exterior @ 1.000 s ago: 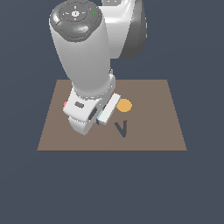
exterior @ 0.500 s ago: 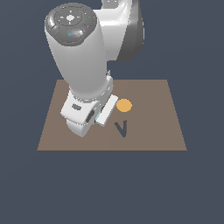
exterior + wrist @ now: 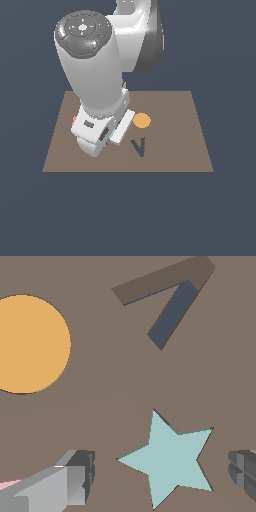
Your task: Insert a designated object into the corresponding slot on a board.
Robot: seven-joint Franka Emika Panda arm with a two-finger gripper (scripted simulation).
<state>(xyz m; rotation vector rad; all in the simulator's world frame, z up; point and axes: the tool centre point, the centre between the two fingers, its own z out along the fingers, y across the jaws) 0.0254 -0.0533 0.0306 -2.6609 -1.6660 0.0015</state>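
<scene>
Small flat pale teal five-pointed star (image 3: 172, 461) lies flat on the large brown rectangular board (image 3: 115, 386), between the end effector (image 3: 162, 473) fingers (image 3: 75, 478), which stand apart. Orange disc (image 3: 27, 343) at ten o'clock. Looks thin, rigid, light; pinch opposite edges low, may slip.

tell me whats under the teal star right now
The teal star lies flat on the brown board, between the open pincer's fingers. Dark slivers edge it; what's beneath is covered.

White rounded arm (image 3: 97, 85), dark grey domed cap, grey joint, hand (image 3: 160, 476) with ribbed dark grey fingers (image 3: 80, 473)
</scene>
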